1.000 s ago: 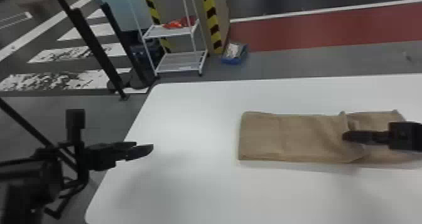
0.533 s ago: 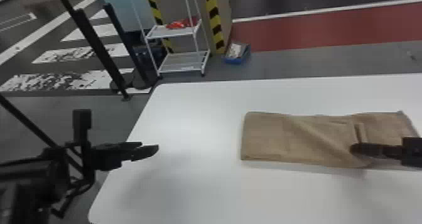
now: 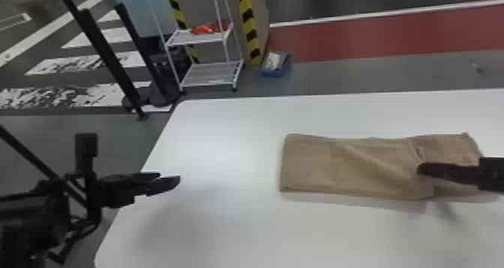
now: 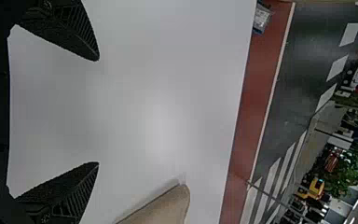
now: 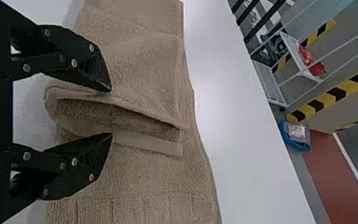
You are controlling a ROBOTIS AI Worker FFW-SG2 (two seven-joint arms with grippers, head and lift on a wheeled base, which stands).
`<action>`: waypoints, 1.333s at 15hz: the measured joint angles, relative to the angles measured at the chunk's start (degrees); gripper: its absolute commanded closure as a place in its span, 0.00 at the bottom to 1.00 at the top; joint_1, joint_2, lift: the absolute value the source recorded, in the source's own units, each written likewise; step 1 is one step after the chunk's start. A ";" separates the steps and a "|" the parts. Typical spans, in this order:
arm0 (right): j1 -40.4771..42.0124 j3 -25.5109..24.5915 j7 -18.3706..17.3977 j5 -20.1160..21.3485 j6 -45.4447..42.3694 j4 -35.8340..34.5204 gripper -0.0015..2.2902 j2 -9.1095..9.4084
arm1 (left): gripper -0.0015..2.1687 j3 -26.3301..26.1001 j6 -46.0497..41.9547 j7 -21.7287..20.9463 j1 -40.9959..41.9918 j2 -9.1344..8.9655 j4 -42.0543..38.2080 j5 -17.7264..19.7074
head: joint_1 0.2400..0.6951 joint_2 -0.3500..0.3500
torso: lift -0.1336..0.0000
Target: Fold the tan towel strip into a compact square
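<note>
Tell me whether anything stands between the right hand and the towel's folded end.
Nothing visible does. The right hand is at the towel, and the folded end shows between its open fingers with nothing else in the gap.

towel strip (image 3: 352,166): tan, darker brown inside its fold, ribbed band across | desk (image 3: 232,218): plain white | left pincer (image 3: 170,176) and right pincer (image 3: 419,169): black | rack (image 3: 210,75) over there: white, bright red bundle (image 3: 203,29) on it | pillar (image 3: 249,27) behind: yellow-and-black slanting stripes | box (image 3: 272,73): blue | floor strip (image 3: 375,38): brick red, white line (image 3: 386,14) alongside | floor (image 3: 356,76): grey
</note>
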 measured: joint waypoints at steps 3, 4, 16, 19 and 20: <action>-1.66 0.40 -1.00 1.50 -0.50 2.34 0.18 -0.22 | 0.04 0.02 0.00 -0.13 0.14 0.05 0.01 0.03 | 1.00 0.88 | 0.04; -2.30 0.86 -1.31 2.26 -0.78 3.25 0.18 -0.01 | 0.04 -0.02 0.00 -0.21 0.15 0.04 0.01 0.05 | 1.00 0.88 | 0.04; -7.23 6.64 -2.51 9.18 -1.40 9.25 0.21 1.01 | 0.04 1.11 -1.39 -0.62 1.38 0.59 0.11 0.17 | 1.00 0.91 | 0.04; -7.11 7.30 -2.47 9.21 -1.88 9.64 0.26 1.01 | 0.04 1.06 -1.41 -0.61 1.40 0.60 0.04 0.17 | 1.00 0.91 | 0.04; -7.10 7.41 -2.47 9.16 -2.11 9.73 0.26 1.01 | 0.04 1.05 -1.41 -0.61 1.40 0.60 0.03 0.17 | 1.00 0.92 | 0.04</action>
